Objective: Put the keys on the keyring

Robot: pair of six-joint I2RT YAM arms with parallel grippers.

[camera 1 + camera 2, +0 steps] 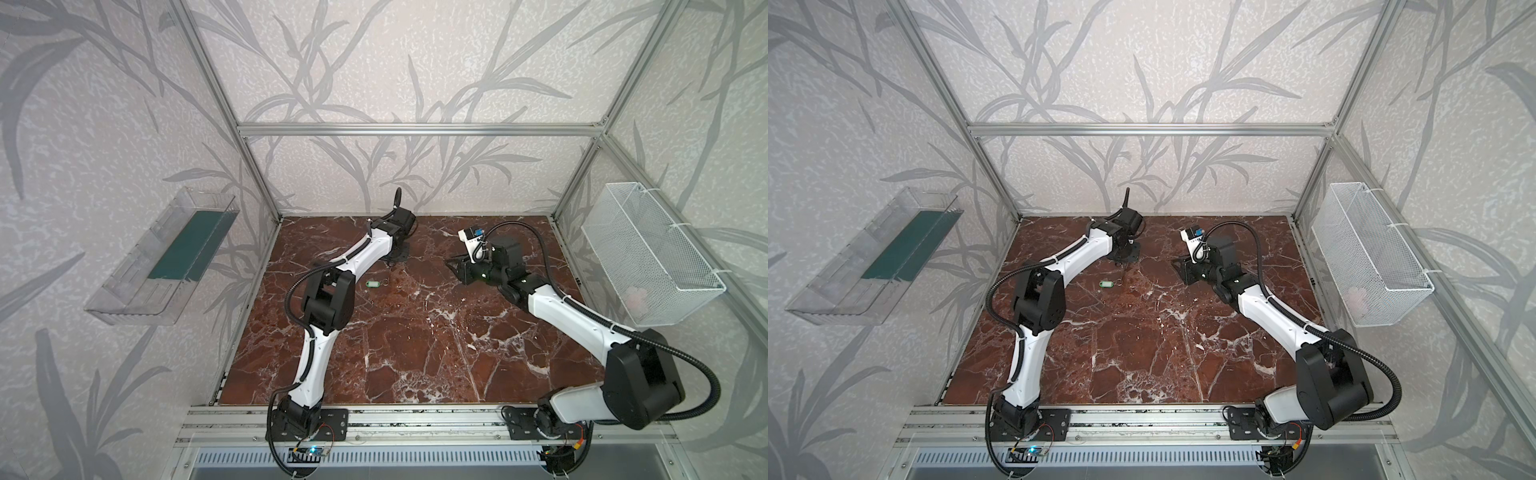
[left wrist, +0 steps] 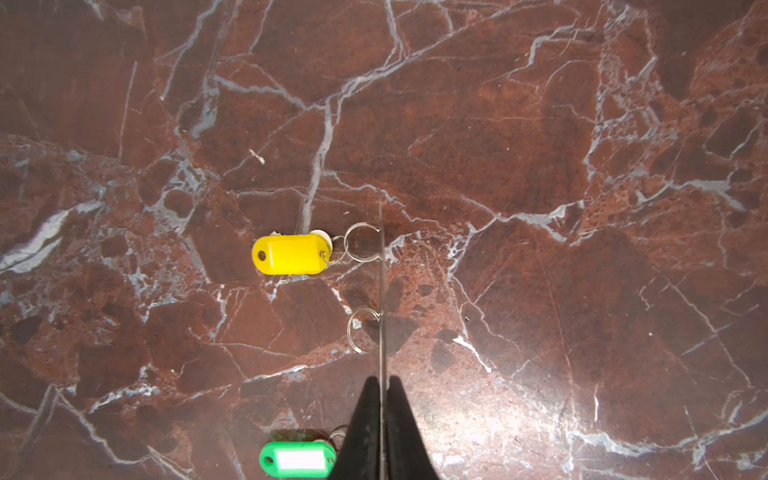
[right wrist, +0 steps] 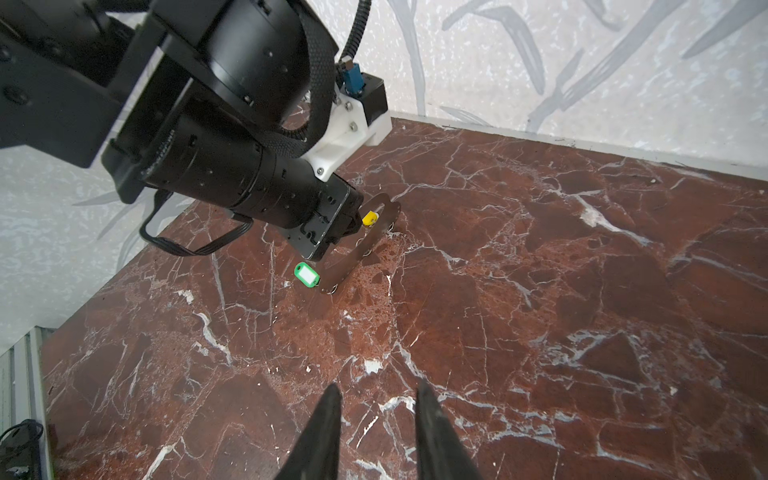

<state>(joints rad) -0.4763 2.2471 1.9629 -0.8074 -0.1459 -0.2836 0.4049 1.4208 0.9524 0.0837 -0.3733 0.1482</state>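
The keyring (image 2: 380, 270) is a thin pale plate seen edge-on in the left wrist view, and my left gripper (image 2: 380, 380) is shut on it. In the right wrist view the keyring (image 3: 365, 245) stands on edge on the marble under that gripper. A yellow key tag (image 2: 291, 254) lies beside the plate, and its wire ring (image 2: 361, 247) reaches the plate's edge. A green key tag (image 2: 297, 459) with a pale label lies near the fingers and also shows in both top views (image 1: 372, 284) (image 1: 1106, 284). My right gripper (image 3: 378, 399) hovers open and empty some way off.
The red-brown marble table (image 1: 415, 332) is fenced by aluminium frame posts. A clear plastic bin (image 1: 166, 257) hangs on the left wall. A white wire basket (image 1: 648, 253) hangs on the right wall. A second loose wire ring (image 2: 363, 330) sits at the plate's edge.
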